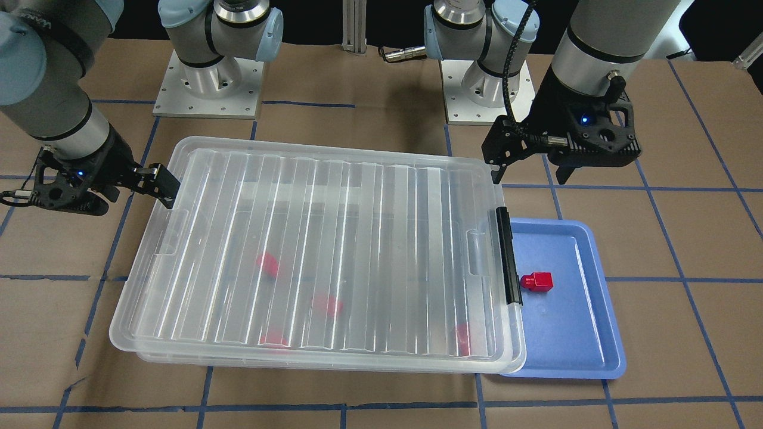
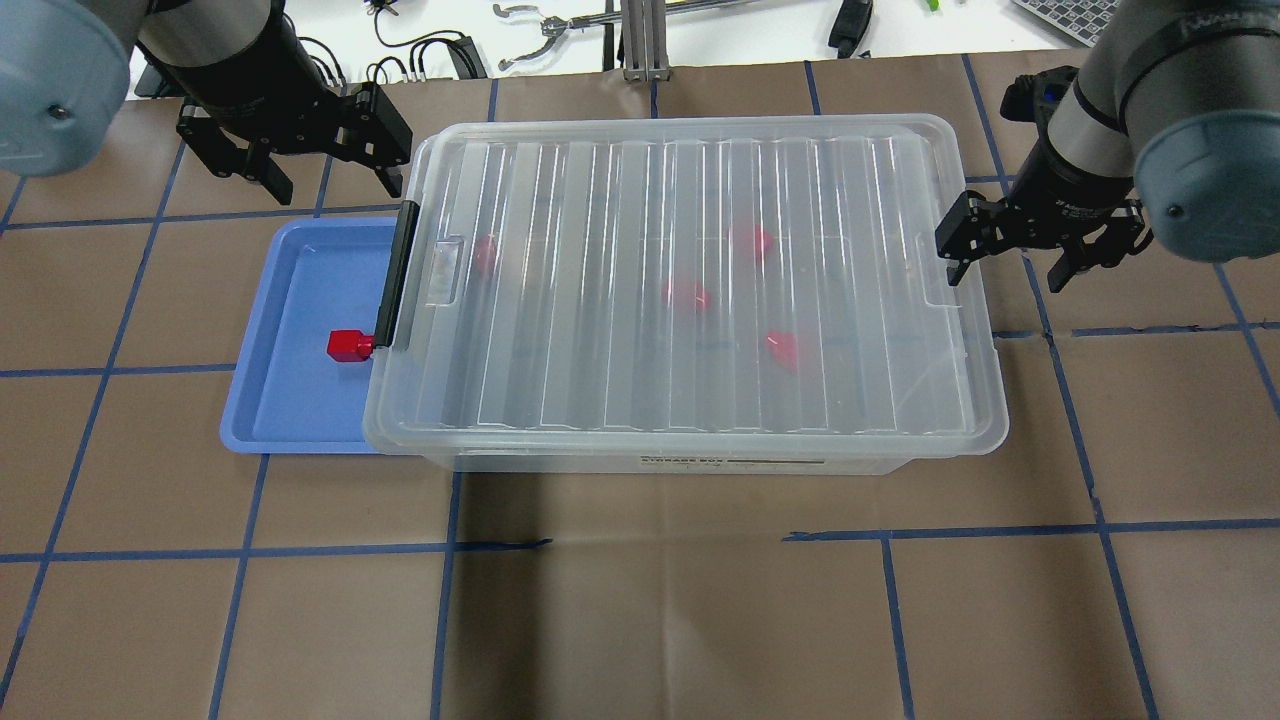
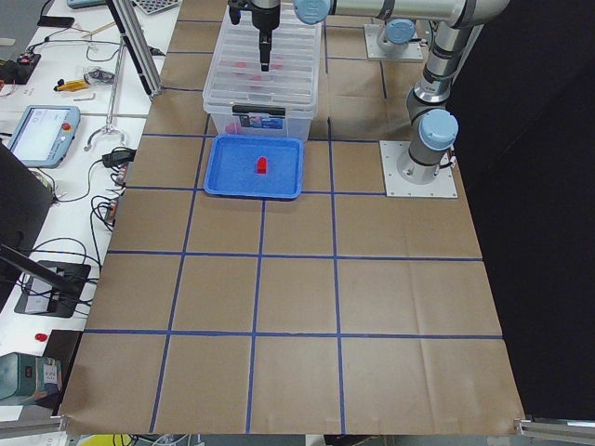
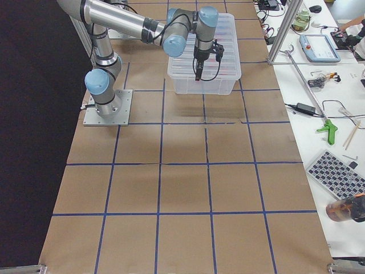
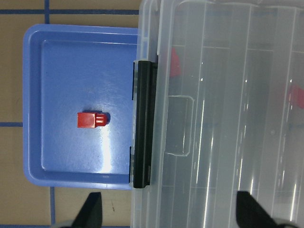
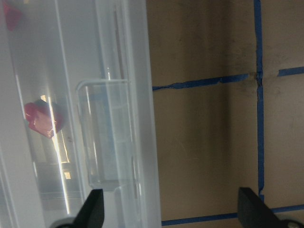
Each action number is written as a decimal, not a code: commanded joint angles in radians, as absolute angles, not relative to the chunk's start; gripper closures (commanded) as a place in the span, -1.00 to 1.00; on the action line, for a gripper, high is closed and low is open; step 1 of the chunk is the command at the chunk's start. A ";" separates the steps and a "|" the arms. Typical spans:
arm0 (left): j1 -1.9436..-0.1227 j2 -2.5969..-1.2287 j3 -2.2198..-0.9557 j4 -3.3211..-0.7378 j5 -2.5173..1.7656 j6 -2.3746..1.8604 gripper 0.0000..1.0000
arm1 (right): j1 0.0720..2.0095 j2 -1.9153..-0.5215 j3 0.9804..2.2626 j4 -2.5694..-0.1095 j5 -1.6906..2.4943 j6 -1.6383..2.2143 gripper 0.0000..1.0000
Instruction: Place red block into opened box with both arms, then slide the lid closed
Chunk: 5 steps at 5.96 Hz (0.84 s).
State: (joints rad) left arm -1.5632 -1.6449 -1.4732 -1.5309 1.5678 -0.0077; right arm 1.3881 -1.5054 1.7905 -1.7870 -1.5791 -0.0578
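Observation:
The ribbed translucent lid [image 2: 600, 350] [image 1: 357, 238] lies over the clear box [image 2: 650, 462], whose black latch bar [image 2: 396, 275] [image 5: 144, 123] faces the blue tray [image 2: 290, 400]. Several red blocks show blurred through the lid, one of them [image 2: 687, 294] near the middle. One more red block [image 2: 348, 345] [image 1: 538, 281] [image 5: 91, 119] sits in the tray beside the latch. My left gripper [image 2: 330, 185] [image 1: 530, 173] hangs open above the box's latch-end far corner. Off the opposite short end, my right gripper [image 2: 1005, 270] [image 1: 128, 190] is open beside the lid's tab [image 6: 102, 137]. Neither holds anything.
The blue tray [image 1: 572, 333] is partly tucked under the box's latch end. Both arm bases [image 1: 208, 83] [image 1: 483, 89] are bolted behind the box. A bench with cables and tools [image 2: 540, 25] runs along the table edge opposite the arm bases. Brown paper with blue tape lines covers the table.

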 commanded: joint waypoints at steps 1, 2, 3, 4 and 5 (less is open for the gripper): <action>-1.565 -1.646 -1.471 -1.531 1.566 -0.009 -0.97 | 1.379 -1.505 1.828 -1.810 -1.621 -0.063 -1.00; -1.565 -1.641 -1.476 -1.531 1.568 -0.009 -0.98 | 1.379 -1.505 1.841 -1.819 -1.621 -0.063 -1.00; -1.566 -1.641 -1.477 -1.531 1.568 -0.009 -0.98 | 1.379 -1.505 1.842 -1.822 -1.621 -0.063 -1.00; -1.566 -1.640 -1.477 -1.531 1.568 -0.009 -0.97 | 1.378 -1.503 1.841 -1.822 -1.626 -0.070 -1.00; -1.565 -1.647 -1.464 -1.532 1.568 -0.009 -0.98 | 1.361 -1.503 1.841 -1.825 -1.629 -0.102 -1.00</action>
